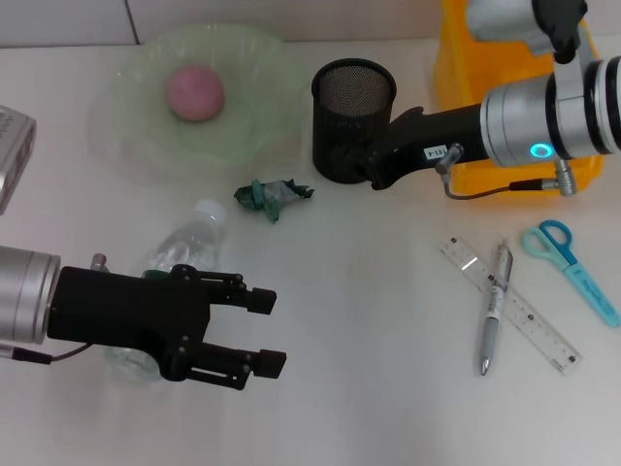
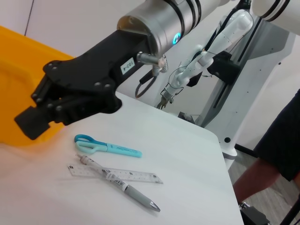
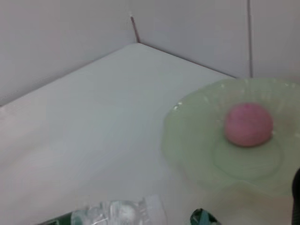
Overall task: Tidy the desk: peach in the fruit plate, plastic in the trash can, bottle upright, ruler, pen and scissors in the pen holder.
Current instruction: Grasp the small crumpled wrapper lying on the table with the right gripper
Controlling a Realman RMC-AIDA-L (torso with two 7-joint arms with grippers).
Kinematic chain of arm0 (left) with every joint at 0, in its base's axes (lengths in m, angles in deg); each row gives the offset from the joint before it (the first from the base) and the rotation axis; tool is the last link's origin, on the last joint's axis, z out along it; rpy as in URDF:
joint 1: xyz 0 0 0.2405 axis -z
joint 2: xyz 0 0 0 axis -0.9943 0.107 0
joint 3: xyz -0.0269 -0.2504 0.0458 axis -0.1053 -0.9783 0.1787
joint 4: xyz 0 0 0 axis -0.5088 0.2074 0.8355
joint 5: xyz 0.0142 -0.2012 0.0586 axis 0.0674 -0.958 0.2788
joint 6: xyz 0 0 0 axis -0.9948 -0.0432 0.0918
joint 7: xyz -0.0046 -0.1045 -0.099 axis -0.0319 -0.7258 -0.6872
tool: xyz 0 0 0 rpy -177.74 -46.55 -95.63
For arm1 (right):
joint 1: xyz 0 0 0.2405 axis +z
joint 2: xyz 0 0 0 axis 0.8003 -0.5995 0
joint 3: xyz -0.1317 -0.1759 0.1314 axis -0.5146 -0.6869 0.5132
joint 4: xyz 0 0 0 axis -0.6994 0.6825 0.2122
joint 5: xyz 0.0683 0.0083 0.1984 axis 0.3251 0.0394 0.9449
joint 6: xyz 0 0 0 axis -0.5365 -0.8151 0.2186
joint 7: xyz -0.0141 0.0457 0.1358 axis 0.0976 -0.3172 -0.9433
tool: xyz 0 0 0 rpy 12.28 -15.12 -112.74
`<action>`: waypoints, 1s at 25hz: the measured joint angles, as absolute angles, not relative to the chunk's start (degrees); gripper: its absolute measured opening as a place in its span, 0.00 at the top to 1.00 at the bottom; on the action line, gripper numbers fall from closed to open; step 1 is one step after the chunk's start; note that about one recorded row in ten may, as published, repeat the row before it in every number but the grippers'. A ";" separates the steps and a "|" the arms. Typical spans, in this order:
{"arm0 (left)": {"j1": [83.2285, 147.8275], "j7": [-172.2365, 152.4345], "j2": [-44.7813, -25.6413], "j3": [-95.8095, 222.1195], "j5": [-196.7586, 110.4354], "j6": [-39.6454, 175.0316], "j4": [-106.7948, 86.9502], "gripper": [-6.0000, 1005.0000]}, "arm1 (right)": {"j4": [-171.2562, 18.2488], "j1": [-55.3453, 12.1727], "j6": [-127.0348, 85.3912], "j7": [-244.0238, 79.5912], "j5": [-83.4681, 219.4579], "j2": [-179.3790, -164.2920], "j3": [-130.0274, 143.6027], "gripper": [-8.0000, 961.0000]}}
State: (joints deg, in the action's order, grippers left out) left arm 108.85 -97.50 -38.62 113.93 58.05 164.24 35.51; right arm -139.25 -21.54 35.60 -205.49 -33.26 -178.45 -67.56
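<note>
We take the pen holder (image 1: 353,118) as our landmark. On its left side, the peach (image 1: 194,92) already sits in the fruit plate (image 1: 136,87), so we judge that step done. Just in front of the holder, slightly left, lies the crumpled plastic (image 1: 273,198), not yet in the yellow trash can (image 1: 456,87) that stands right of the holder. Further forward and left, the bottle (image 1: 189,248) lies on its side, partly under our left gripper (image 1: 264,332), whose jaws stand wide apart over the table, probably ready to close on the bottle or the plastic. Our right gripper (image 1: 374,167) reaches in against the holder's right lower side; its fingers are nearly closed, and it may be steadying the holder or merely passing. Well to the right and forward of the holder, the ruler (image 1: 509,303) lies flat with the pen (image 1: 494,309) crossed over it, and the scissors (image 1: 571,270) just beyond them.
</note>
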 joint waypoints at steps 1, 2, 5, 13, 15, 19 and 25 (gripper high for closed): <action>108.85 -97.50 -38.62 113.93 58.05 164.24 35.51 0.26 | -139.23 -21.14 36.25 -205.23 -33.62 -178.38 -67.47 0.92; 109.12 -97.68 -38.60 113.94 58.05 164.27 35.51 0.26 | -139.23 -20.45 36.71 -205.25 -34.56 -178.33 -67.54 0.92; 109.25 -97.71 -38.59 113.93 58.05 164.28 35.51 0.26 | -139.25 -19.12 37.30 -205.25 -36.54 -178.31 -67.78 0.91; 109.41 -97.80 -38.59 113.93 58.05 164.28 35.51 0.26 | -134.03 -6.92 38.97 -204.45 -44.94 -178.34 -70.81 0.84; 109.47 -97.81 -38.59 113.93 58.05 164.34 35.51 0.26 | -130.27 -2.56 37.87 -204.21 -46.99 -178.53 -72.37 0.80; 109.67 -97.84 -38.60 113.89 58.03 164.37 35.51 0.26 | -124.99 1.67 35.55 -203.83 -47.64 -178.64 -73.22 0.74; 110.21 -97.96 -38.63 113.84 58.03 164.42 35.51 0.26 | -117.88 6.63 30.51 -202.76 -47.47 -178.90 -77.82 0.48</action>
